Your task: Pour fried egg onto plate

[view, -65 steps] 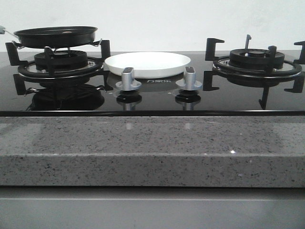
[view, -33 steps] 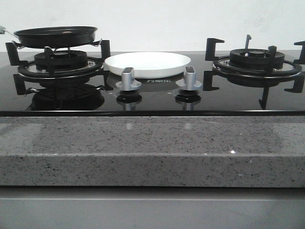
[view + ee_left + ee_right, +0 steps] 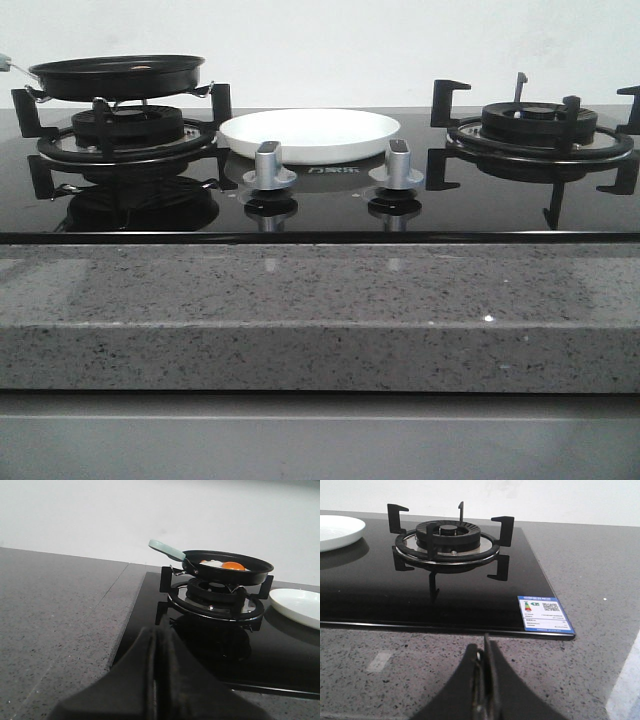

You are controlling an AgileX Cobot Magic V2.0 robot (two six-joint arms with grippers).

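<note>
The fried egg (image 3: 220, 565), white with an orange yolk, lies in a black frying pan (image 3: 117, 75) on the left burner; the pan also shows in the left wrist view (image 3: 227, 567), with a pale green handle (image 3: 166, 550). The egg is hidden in the front view. The white plate (image 3: 309, 135) sits on the hob between the burners and shows in both wrist views (image 3: 297, 607) (image 3: 337, 531). My left gripper (image 3: 156, 642) is shut and empty, low over the counter short of the hob. My right gripper (image 3: 484, 650) is shut and empty over the counter.
The black glass hob (image 3: 320, 205) has two silver knobs (image 3: 268, 167) (image 3: 398, 165) in front of the plate. The right burner (image 3: 540, 135) stands bare with raised black prongs. A grey speckled counter (image 3: 320, 310) runs along the front. A blue label (image 3: 544, 614) sits on the hob corner.
</note>
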